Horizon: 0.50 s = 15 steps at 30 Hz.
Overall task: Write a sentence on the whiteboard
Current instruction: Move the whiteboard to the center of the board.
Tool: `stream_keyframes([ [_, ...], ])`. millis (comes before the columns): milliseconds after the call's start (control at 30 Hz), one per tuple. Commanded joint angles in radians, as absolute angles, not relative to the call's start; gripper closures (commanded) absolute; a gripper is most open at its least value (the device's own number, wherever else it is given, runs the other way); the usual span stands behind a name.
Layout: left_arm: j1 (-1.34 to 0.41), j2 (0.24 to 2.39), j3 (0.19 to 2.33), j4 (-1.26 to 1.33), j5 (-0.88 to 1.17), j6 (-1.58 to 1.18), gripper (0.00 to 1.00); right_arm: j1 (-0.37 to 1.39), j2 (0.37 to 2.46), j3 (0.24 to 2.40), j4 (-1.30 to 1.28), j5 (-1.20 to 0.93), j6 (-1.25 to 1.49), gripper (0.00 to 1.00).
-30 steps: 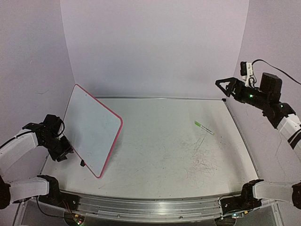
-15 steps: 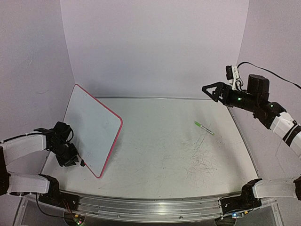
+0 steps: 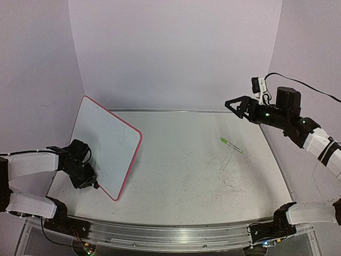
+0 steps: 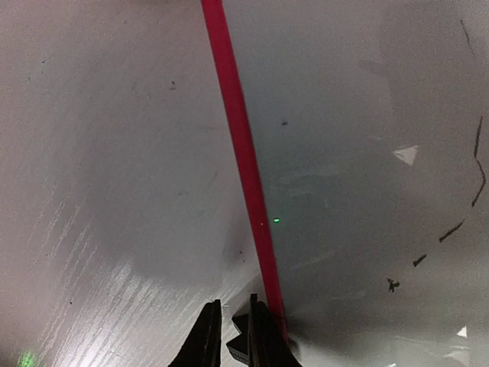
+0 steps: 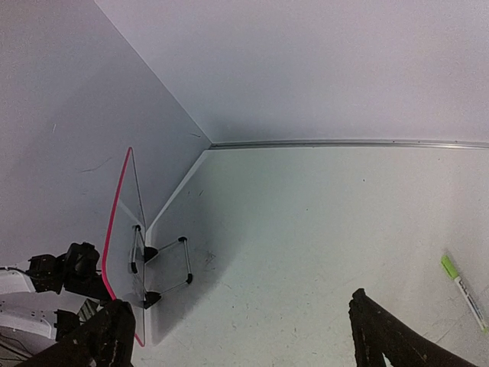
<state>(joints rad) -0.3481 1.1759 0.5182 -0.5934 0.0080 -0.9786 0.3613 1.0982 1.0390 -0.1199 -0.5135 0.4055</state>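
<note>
Scuffed grey tabletop, lilac walls. Blank whiteboard stands tilted, rising above the left claw, which looks pinched on its lower rim. Right claw is spread wide, with the green marker below it. Risk: the corner pinch is thin, so the board could pivot or tip under pen pressure.

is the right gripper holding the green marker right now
No, the green marker lies on the table, while the right gripper hangs open in the air, apart from it.
</note>
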Motion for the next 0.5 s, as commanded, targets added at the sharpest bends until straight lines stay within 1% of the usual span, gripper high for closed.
stream_keyframes([
  [0,-0.396,1.168,0.522,-0.514,0.081,-1.028,0.86,0.383,1.110,1.031,-0.065,-0.496,0.422,0.02],
  [200,-0.480,1.193,0.551,-0.475,0.075,-1.080,0.86,0.408,1.132,1.040,-0.062,-0.475,0.425,0.02],
  [467,-0.630,1.324,0.643,-0.407,0.036,-1.128,0.86,0.470,1.168,1.059,-0.070,-0.390,0.451,0.02],
])
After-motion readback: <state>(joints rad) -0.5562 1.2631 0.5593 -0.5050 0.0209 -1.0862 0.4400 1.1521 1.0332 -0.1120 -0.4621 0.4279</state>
